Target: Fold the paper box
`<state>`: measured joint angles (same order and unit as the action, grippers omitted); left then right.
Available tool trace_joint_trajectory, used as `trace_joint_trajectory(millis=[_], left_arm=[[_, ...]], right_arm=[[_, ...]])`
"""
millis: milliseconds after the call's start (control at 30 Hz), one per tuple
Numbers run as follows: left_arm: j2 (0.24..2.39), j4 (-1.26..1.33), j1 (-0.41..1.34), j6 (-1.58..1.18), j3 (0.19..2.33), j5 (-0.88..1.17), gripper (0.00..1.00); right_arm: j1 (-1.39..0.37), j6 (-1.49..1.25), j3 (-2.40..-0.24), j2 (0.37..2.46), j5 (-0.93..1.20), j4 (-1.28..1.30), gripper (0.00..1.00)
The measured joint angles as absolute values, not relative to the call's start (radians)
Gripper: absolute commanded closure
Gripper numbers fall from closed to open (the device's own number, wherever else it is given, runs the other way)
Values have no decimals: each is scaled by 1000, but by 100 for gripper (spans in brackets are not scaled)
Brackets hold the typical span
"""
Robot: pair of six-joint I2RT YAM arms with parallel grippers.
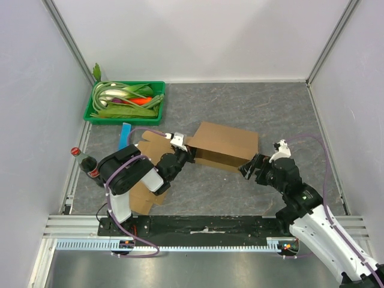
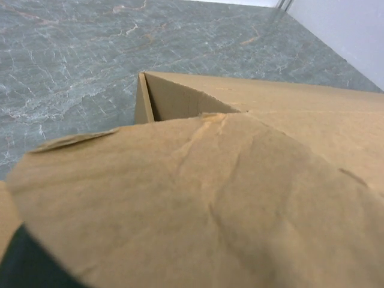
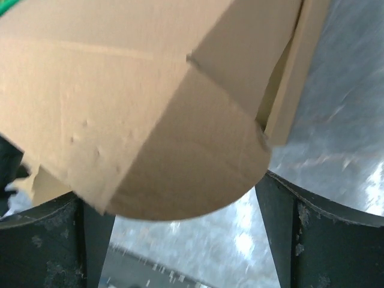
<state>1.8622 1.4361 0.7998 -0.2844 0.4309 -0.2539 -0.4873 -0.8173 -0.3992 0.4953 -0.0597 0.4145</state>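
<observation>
The grey marbled worktop (image 1: 264, 108) carries one brown cardboard paper box (image 1: 231, 144), lying on its side near the middle with its end flaps loose. There are two tools: the right tool (image 1: 247, 168) stands wide apart at the box's right end, a rounded flap between its dark fingers (image 3: 324, 240) but not gripped. The left tool (image 1: 179, 143) is closed together at the left-end flaps, though cardboard hides whether it pinches any. At the left are one green plastic tray (image 1: 123, 121) of vegetables, one red-capped dark bottle (image 1: 84, 161) and one blue strip (image 1: 125, 135).
</observation>
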Motion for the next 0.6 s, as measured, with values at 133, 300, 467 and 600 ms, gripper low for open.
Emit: trace_joint_trajectory(millis=[133, 300, 467, 600], left_arm=[[1882, 1431, 804, -285, 431, -256, 98], [1886, 1430, 805, -284, 431, -258, 98], [1886, 1430, 807, -284, 431, -261, 95], [1886, 1430, 807, -286, 431, -261, 87]], right_arm=[[-487, -867, -452, 417, 59, 591, 2], [-487, -804, -875, 434, 16, 790, 2], [-487, -759, -1069, 659, 104, 579, 2], [-488, -859, -1010, 1004, 300, 162, 2]])
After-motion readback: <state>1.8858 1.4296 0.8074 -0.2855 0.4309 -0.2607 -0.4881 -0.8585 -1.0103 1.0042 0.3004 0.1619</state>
